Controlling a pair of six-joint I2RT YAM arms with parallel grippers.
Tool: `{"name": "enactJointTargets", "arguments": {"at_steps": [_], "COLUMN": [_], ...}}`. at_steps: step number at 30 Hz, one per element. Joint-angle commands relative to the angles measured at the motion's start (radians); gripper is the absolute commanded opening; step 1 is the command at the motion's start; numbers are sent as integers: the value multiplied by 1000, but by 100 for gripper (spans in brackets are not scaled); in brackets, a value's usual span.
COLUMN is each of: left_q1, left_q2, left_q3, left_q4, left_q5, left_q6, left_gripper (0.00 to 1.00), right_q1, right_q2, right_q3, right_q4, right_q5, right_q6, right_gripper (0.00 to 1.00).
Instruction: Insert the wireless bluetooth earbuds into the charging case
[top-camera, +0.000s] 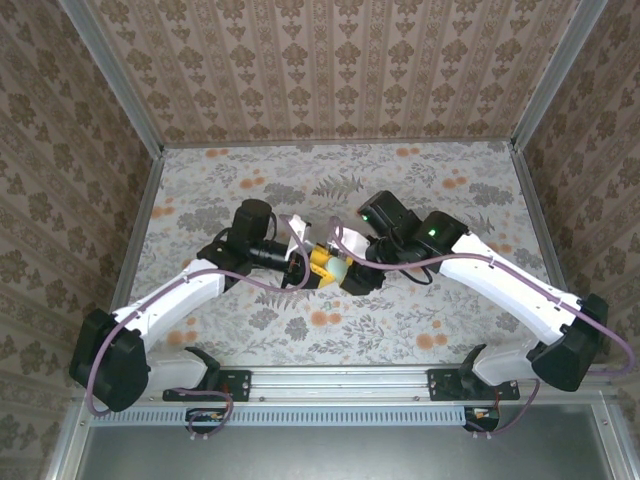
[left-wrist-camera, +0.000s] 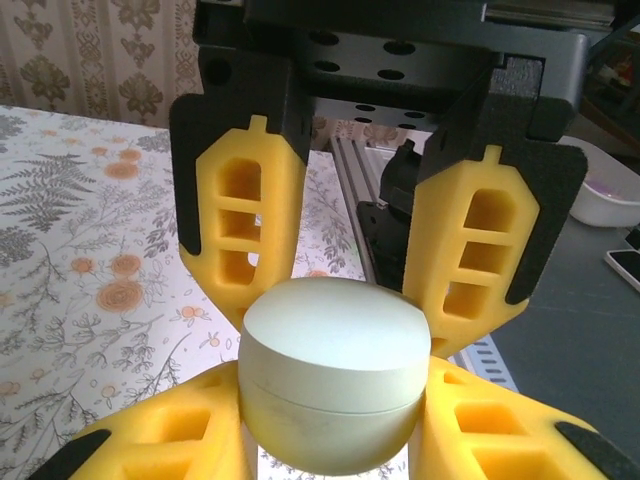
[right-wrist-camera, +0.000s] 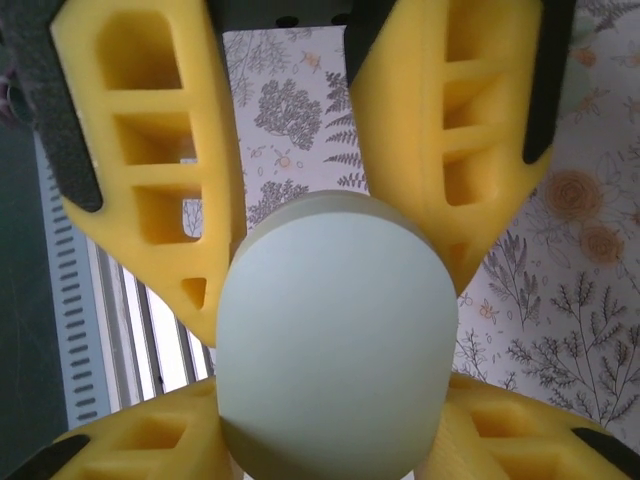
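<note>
While the two arm bases are sitting at the near edge beside the aluminium rail (top-camera: 340, 381), both white arms are reaching inward and meeting over the middle of the floral table (top-camera: 450, 190). The left gripper (top-camera: 321, 263) is coming in from the left and the right gripper (top-camera: 356, 274) from the right, and the charging case (left-wrist-camera: 335, 375) is sitting between them, raised off the tabletop. In the left wrist view, the left gripper's yellow fingers (left-wrist-camera: 160, 440) are pressing against the lower sides of the pale, rounded case and clamping it. The lid is lying closed, with a thin seam running round the body. Just behind the case, the right gripper's fingers (left-wrist-camera: 245, 225) are standing on either side of it, their tips meeting its upper edge. Whether they are squeezing the case or only flanking it is not something the views are making clear. In the right wrist view, the case's smooth domed face is turning towards the camera, with yellow fingers bracketing it above and below. Farther back, the patterned wallpaper (top-camera: 340, 70) is rising on three sides of the table.
</note>
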Motion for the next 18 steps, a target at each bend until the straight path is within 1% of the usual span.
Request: {"name": "enactJointTargets", "arguments": {"at_steps": [1, 4, 5, 7, 8, 11, 12, 15, 18], "left_q1": [19, 46, 55, 70, 75, 85, 85, 82, 73], "left_q2": [-34, -68, -84, -117, -136, -179, -189, -206, -220], "left_q3": [-5, -49, -65, -103, -126, -185, -198, -217, -232], "left_q4": [78, 187, 222, 303, 344, 485, 515, 597, 688], "left_q5": [1, -37, -61, -124, -169, -284, -315, -358, -396], "left_q6": [-46, -118, -143, -194, -225, -313, -338, -401, -458], "left_gripper": [18, 16, 16, 15, 16, 16, 16, 17, 17], "right_q1": [-36, -86, -111, -158, -183, -230, -233, -234, -232], "right_q2": [-45, -93, -112, -143, -156, -172, -171, -158, -127], "right_q3": [-12, -35, -45, -56, -65, -100, -113, -158, -179], "right_q4": [52, 110, 140, 201, 242, 354, 417, 548, 636], "right_q5": [-12, -59, -74, -99, -104, -143, -170, -226, -275], "right_q6": [74, 156, 211, 333, 421, 653, 709, 890, 1025], "right_gripper": [46, 50, 54, 61, 64, 67, 68, 69, 72]}}
